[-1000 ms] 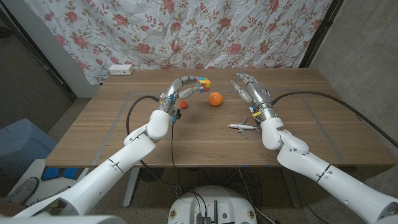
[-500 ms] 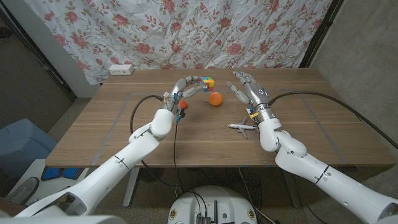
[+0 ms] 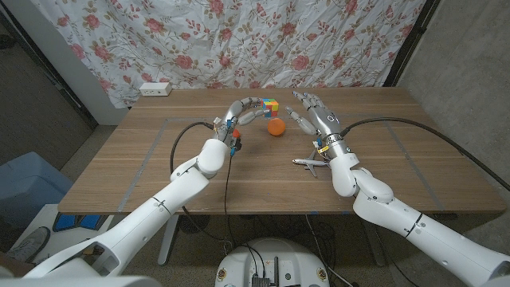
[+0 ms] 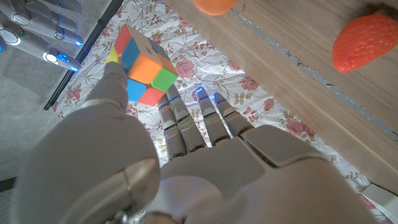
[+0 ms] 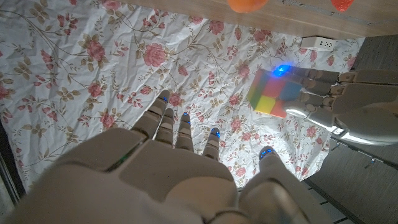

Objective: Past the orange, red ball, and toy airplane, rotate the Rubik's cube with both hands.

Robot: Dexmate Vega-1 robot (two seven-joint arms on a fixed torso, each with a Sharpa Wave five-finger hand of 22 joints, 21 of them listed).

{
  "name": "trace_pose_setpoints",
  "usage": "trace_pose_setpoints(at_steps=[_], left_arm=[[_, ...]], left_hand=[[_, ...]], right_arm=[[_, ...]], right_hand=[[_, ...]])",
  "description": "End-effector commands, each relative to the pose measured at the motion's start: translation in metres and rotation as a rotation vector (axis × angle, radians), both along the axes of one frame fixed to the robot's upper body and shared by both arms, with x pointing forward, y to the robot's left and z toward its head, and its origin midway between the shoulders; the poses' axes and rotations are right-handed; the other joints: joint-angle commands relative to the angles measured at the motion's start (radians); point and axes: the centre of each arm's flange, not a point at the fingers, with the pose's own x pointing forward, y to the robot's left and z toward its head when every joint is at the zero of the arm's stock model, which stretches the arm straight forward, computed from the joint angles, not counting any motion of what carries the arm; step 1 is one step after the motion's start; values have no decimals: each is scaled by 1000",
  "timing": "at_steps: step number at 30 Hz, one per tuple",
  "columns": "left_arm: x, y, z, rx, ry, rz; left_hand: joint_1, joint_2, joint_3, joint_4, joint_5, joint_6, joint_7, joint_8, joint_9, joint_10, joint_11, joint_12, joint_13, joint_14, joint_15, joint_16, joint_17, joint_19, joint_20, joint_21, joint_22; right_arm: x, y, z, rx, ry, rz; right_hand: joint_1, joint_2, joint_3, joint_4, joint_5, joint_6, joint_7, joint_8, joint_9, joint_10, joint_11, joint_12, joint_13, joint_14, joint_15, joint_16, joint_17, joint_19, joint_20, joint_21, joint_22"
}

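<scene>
1. Your left robot hand [image 3: 239,113] holds the Rubik's cube [image 3: 270,105] at its fingertips, lifted above the surface [image 3: 143,171] beyond the orange [image 3: 276,127]. That light pinch could let the cube twist free.
2. Your right robot hand [image 3: 315,114] is spread wide, holding nothing, just beside the cube. Closing off-centre may knock it loose.
3. A dropped cube could strike the orange, strawberry or toy airplane [image 3: 308,163].

Rubik's cube held aloft past the orange

The multicoloured Rubik's cube [image 3: 271,105] is held off the table in the fingertips of the left hand [image 3: 241,112], just beyond the orange [image 3: 276,127]. The strawberry [image 3: 235,134] and the white toy airplane [image 3: 310,163] lie nearer on the wood.
</scene>
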Motion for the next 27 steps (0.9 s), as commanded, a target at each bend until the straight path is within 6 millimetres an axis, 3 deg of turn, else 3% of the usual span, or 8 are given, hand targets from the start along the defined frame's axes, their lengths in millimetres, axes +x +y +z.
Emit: trace_pose_setpoints(at_steps=[1,27], left_arm=[[4,-5,0,-14,5,-12],[12,-16,0,-15,10,-42]], left_hand=[[-4,7,0,2,9,24,26,6,2,-4,-5,-1,0,-1,-114,2,3,-4,5,1,6],[-10,5,-2,-3,10,31,26,1,3,-6,-5,-4,-4,-3,-111,-2,-1,-6,4,1,6]], right_arm=[[-1,8,-1,-43,11,16],[5,17,2,-86,63,28]], right_hand=[[-11,13,5,7,-3,-17,-3,-3,4,4,18,10,3,0,16,5,5,2,8,3,4],[-23,18,7,18,2,-44,-4,6,7,-6,23,4,3,-30,45,1,12,-18,31,0,4]])
